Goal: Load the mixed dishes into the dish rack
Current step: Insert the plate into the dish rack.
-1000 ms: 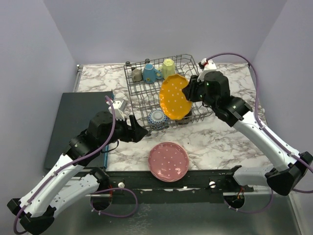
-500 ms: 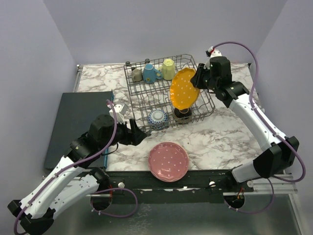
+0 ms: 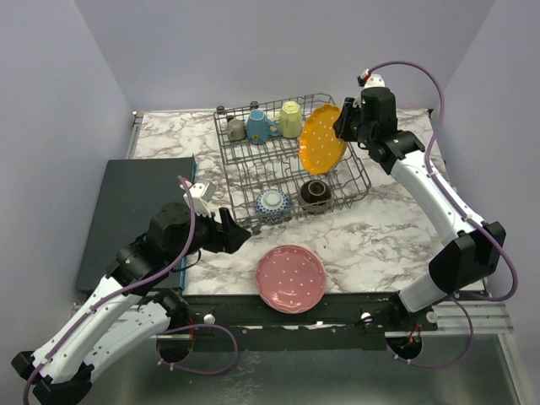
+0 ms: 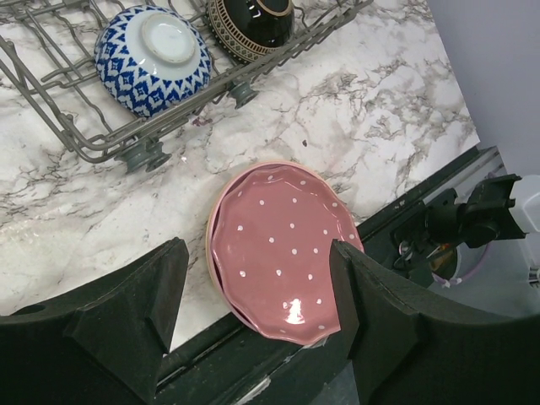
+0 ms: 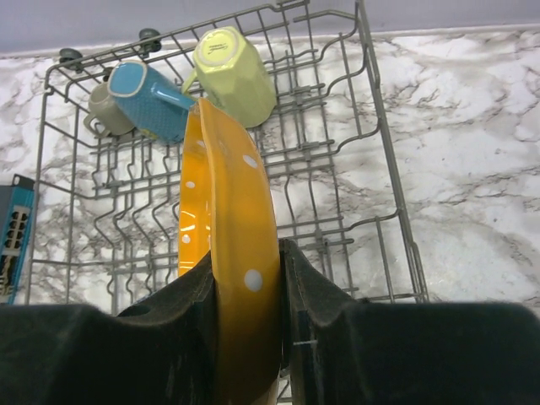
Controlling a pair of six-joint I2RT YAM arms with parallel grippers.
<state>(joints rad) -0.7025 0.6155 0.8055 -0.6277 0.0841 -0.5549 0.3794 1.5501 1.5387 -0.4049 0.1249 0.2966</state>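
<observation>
Orange with white dots, the scalloped plate (image 5: 224, 169) stands on edge between the 2 pads of the right end effector (image 5: 249, 266), which pinches its rim in a narrow grip. Only the right wrist view shows that hold plainly. From there we see the plate upright over the dish rack (image 5: 321, 148), its far edge pointing towards 3 mugs tipped over at the rack's far end: a grey mug (image 5: 103, 111), a blue mug (image 5: 148, 89) and a yellow mug (image 5: 232, 74). Whether the plate touches the tines we cannot tell.

The top view adds that the plate is over the rack's far right part. It also shows 2 bowls tipped with their bases showing at the rack's near edge, a blue-and-white patterned bowl (image 3: 272, 203) and a dark brown bowl (image 3: 315, 193) just beside it.

The left wrist view shows the left end effector (image 4: 256, 266) spread wide and holding nothing. Its fingers (image 4: 126, 325) frame a pink white-dotted plate (image 4: 283, 253) lying flat on the marble tabletop (image 4: 363, 110), between the rack and the near edge. A paler rim shows under that plate's left side; we cannot tell if it is a second plate.

Left of the rack lies a dark-topped box with blue sides, and the left arm (image 3: 126, 270) crosses over its near right corner.
</observation>
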